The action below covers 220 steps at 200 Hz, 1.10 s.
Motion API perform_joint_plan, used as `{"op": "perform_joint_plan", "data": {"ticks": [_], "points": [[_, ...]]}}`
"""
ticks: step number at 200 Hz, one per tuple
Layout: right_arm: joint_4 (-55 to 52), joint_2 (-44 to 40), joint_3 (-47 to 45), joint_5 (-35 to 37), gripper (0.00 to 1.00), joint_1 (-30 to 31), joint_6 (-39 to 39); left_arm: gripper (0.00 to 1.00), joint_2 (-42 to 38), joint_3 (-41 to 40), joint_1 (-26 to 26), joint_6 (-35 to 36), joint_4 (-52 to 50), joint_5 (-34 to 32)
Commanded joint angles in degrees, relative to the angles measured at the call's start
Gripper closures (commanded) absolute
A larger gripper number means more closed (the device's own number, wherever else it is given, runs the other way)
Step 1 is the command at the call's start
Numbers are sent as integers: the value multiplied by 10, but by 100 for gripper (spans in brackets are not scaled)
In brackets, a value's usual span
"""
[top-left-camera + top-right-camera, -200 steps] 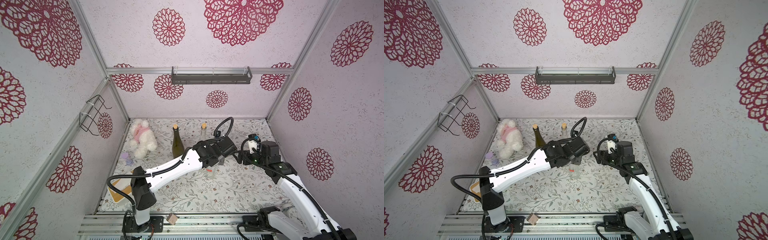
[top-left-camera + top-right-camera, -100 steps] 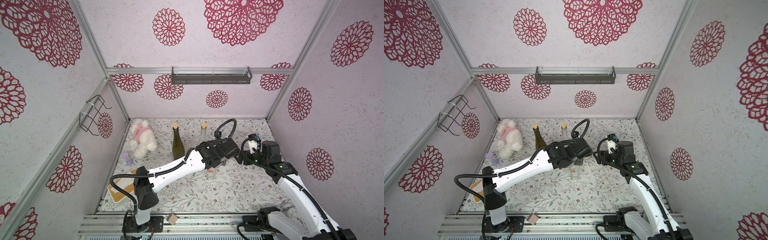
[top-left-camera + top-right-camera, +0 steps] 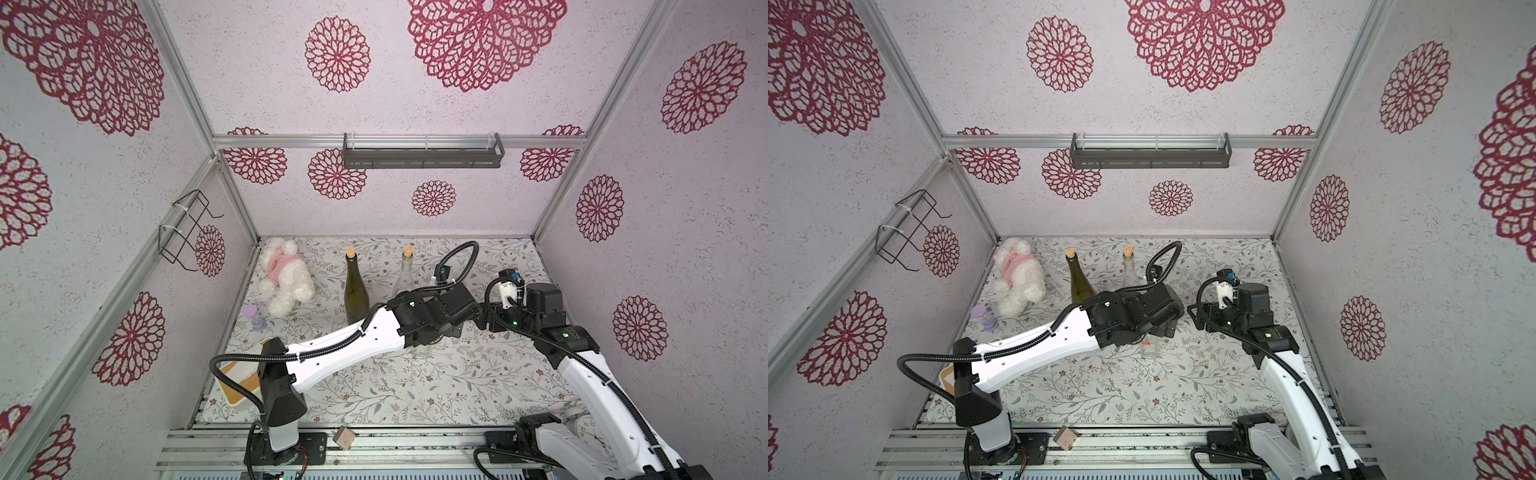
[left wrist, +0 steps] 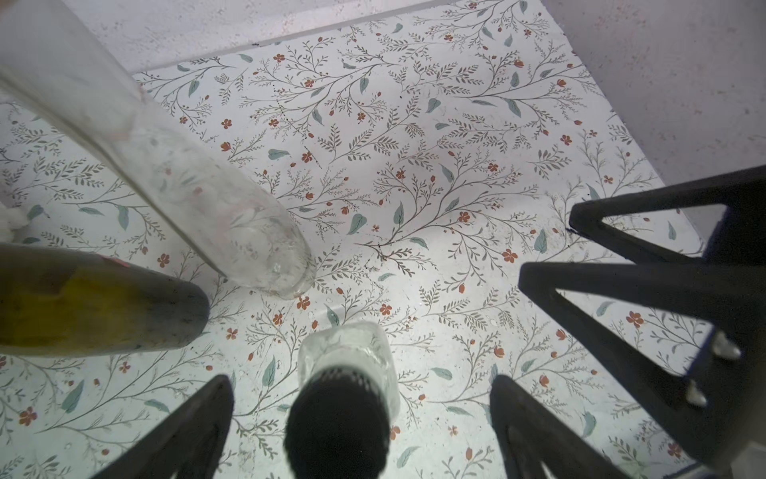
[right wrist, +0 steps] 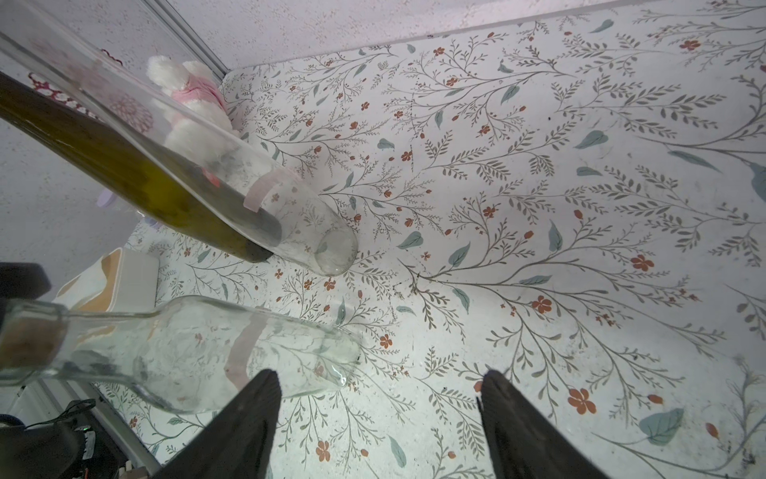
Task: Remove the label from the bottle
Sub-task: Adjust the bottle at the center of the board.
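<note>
A small clear bottle (image 4: 352, 361) with a dark stopper stands upright on the floral mat (image 4: 456, 174). In the right wrist view this bottle (image 5: 178, 352) carries a pale pink label (image 5: 239, 352) around its body. My left gripper (image 4: 360, 379) hangs tilted over it, open wide, with a finger on either side and neither touching the glass. My right gripper (image 5: 381, 373) is open and empty just beside the bottle. In both top views the left wrist covers most of the bottle (image 3: 420, 352) (image 3: 1149, 351).
A green wine bottle (image 3: 356, 291) and a tall clear corked bottle (image 3: 405, 272) with a pink band (image 5: 265, 188) stand just behind. A plush toy (image 3: 286, 282) lies at the back left. A white box (image 3: 239, 378) sits front left and a clock (image 3: 590, 428) front right.
My left gripper has gone from partly open to wide open above the small bottle, and its wrist has shifted slightly right. The right arm has hardly moved.
</note>
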Motion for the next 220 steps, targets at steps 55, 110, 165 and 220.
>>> {"op": "perform_joint_plan", "data": {"ticks": [55,110,165,220], "points": [[-22,-53,-28,-37,1,-34,16,3,-165,-128,24,205,161,178],[-37,-94,-62,-4,2,-37,32,3,-249,-232,122,282,235,412],[-56,-112,-74,17,3,-37,39,3,-233,-240,177,330,250,515],[-71,-118,-67,24,3,-38,50,3,-210,-248,203,350,276,567]]}}
